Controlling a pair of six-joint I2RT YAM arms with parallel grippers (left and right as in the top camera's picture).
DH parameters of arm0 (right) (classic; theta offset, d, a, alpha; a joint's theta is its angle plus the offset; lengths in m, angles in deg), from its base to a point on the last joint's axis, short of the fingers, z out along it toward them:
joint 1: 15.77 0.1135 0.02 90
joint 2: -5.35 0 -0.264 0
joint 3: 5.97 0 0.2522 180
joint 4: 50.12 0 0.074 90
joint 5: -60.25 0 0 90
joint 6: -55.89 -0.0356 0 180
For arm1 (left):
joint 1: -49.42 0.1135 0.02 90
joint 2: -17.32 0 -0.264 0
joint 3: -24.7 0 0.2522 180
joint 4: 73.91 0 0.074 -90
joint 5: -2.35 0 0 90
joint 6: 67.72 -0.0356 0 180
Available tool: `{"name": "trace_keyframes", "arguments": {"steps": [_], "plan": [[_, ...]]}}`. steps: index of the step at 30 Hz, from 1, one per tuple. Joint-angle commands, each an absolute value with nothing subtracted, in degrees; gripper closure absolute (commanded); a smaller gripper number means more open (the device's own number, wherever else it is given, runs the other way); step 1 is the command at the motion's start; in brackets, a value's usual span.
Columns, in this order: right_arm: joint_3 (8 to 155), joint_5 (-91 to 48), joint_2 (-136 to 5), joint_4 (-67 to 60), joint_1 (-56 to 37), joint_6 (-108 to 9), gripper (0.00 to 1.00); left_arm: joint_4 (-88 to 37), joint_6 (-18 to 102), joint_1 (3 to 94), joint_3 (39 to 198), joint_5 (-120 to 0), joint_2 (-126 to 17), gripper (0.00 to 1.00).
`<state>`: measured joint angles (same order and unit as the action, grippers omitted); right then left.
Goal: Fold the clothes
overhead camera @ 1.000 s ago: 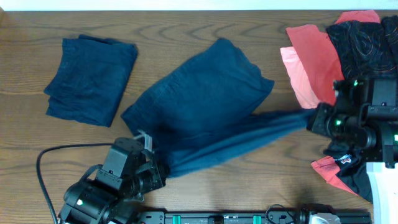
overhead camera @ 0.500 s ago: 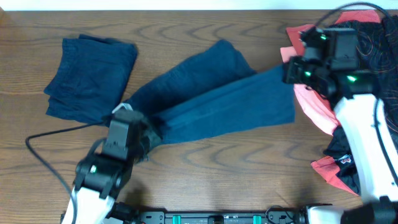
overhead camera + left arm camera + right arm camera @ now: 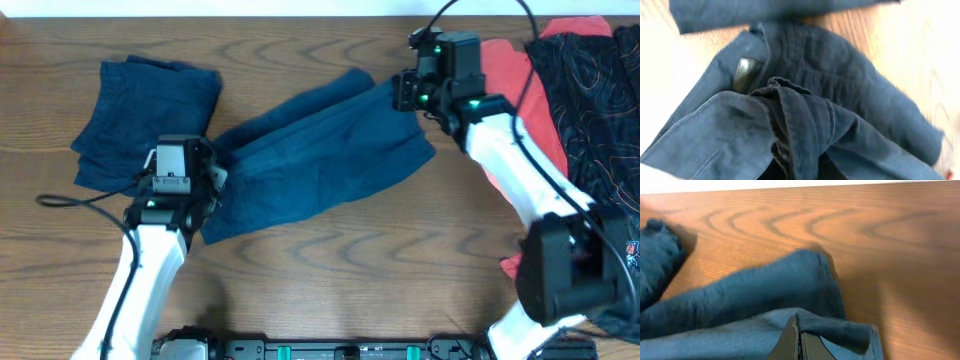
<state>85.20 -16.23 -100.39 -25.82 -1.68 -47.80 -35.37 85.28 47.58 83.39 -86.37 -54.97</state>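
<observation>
Dark navy shorts [image 3: 320,155] lie stretched across the table's middle, folded over lengthwise. My left gripper [image 3: 205,180] is starting to open on their bunched left end, seen as gathered seams in the left wrist view [image 3: 800,125]. My right gripper [image 3: 403,92] is shut on their far right corner, where the fabric drapes over the closed fingers [image 3: 799,340]. A second pair of navy shorts [image 3: 150,125] lies folded at the far left. Coral-red shirts [image 3: 505,80] and a black garment [image 3: 590,100] lie at the right.
The wooden table [image 3: 350,270] shows bare below the shorts. A black cable [image 3: 80,200] runs by the left arm. More red and black cloth [image 3: 520,265] lies under the right arm near the right edge.
Both grippers moved toward the far side, carrying the shorts' near edge over and down. The right gripper swung left and back; the left moved up beside the folded pair.
</observation>
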Motion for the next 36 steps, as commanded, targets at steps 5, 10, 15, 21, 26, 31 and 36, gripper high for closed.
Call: {"name": "trace_keyframes", "arguments": {"steps": [5, 10, 15, 21, 26, 31, 36], "plan": [[86.9, -18.9, -107.5, -36.9, 1.2, -50.4, 0.59, -47.0, 84.2, 51.3, 83.7, -91.1, -61.6, 0.64], [86.9, -22.1, -107.0, -30.2, 0.5, -50.2, 0.33, -47.0, 76.4, 55.3, 83.7, -81.5, -62.0, 0.39], [86.8, -21.8, -107.3, -18.7, 0.0, -47.2, 0.56, -35.3, 73.3, 56.0, 83.7, -76.3, -62.0, 0.39], [86.6, -21.8, -112.2, -10.2, 0.4, -39.2, 0.65, -25.1, 73.3, 56.0, 83.1, -78.3, -62.1, 0.38], [86.6, -22.2, -118.2, -5.7, 0.0, -37.8, 0.70, -24.7, 73.1, 56.0, 82.7, -78.2, -62.1, 0.29], [86.6, -30.1, -119.0, 1.1, -1.5, -42.9, 0.93, -26.1, 70.3, 56.0, 82.7, -78.2, -61.8, 0.24], [86.6, -46.9, -118.6, 13.4, -4.9, -54.9, 0.99, -26.1, 70.3, 56.0, 82.7, -77.5, -61.8, 0.14]]}}
